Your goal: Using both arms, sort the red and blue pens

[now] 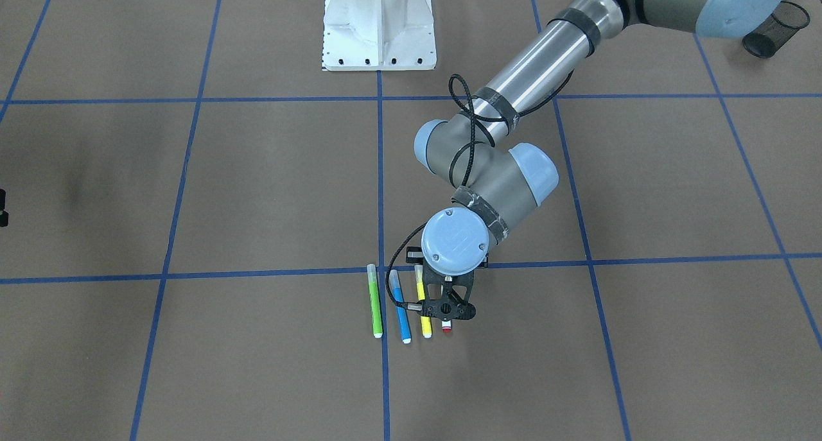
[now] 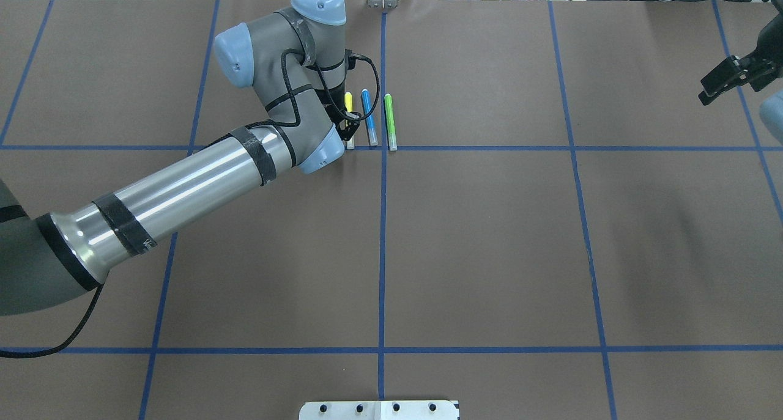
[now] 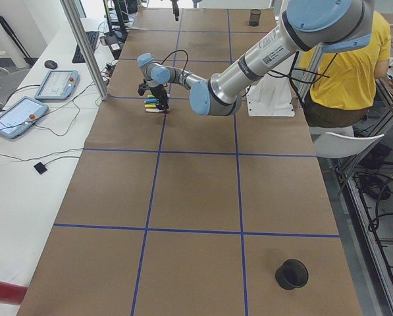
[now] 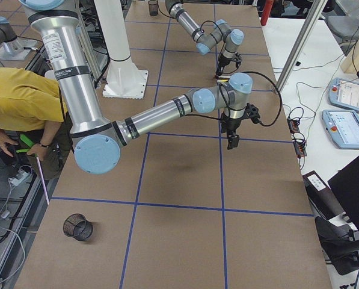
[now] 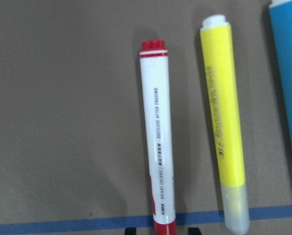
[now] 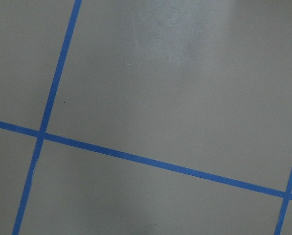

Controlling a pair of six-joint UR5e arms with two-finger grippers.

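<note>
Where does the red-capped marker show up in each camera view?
Front-facing: red-capped marker, only its red end shows below the left hand.
Overhead: hidden under the left arm.
Exterior left: in the pen row, too small to single out.
Exterior right: the same, far off.
Left wrist: centre of frame.
Right wrist: not in it.
Landmark: the yellow highlighter right beside it.

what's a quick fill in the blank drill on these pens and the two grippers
1. The marker under the left gripper has a ___ cap.
2. The highlighter right beside it is ___.
3. Between that one and the green highlighter lies the ___ one.
4. Under the right gripper lie ___ pens.

Missing words: red; yellow; blue; no
</note>
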